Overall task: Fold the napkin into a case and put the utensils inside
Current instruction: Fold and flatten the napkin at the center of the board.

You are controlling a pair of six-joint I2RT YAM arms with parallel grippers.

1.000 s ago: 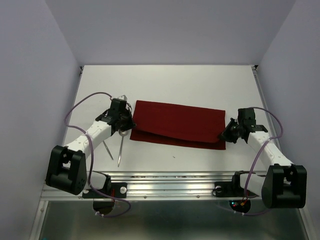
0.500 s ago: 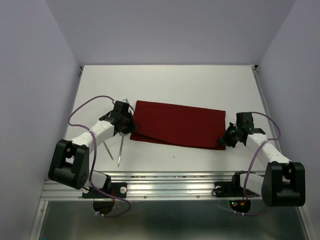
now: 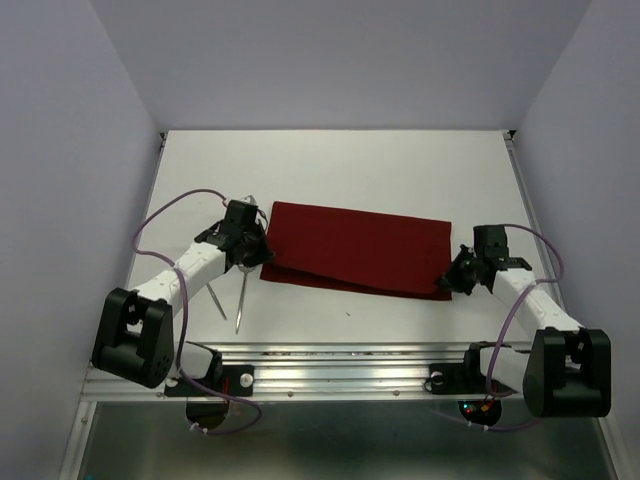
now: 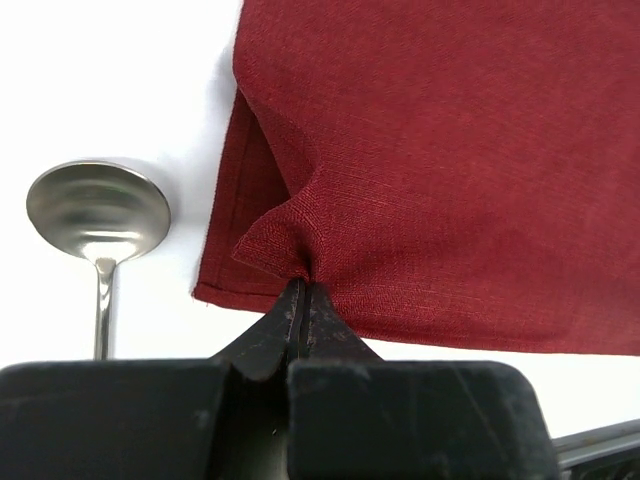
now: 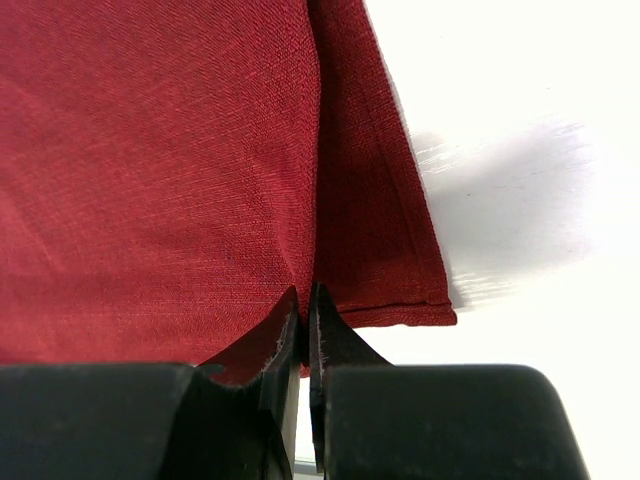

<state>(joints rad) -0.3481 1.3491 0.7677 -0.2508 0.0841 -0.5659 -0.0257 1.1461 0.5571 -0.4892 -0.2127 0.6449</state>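
Overhead view: the dark red napkin (image 3: 355, 250) lies on the white table (image 3: 340, 170) between the two arms, folded into a long flat band that runs left to right and slopes slightly toward the near edge at its right end. An upper layer overlaps a lower one, and a strip of the lower layer shows along the near side. The left gripper (image 3: 257, 256) is at the band's near-left corner. In the left wrist view its jaws are closed tight on a small pucker of the upper layer, lifted just above the hemmed lower layer. The right gripper (image 3: 449, 281) is at the near-right corner. In the right wrist view its jaws are pinched together on the cloth edge, beside the stitched hem of the layer beneath. Both utensils lie on the bare table outside the fold, just left of the napkin and near the left arm: the spoon (image 3: 242, 290), bowl pointing away from the arm bases, and a thin straight utensil (image 3: 217, 298) angled beside it.
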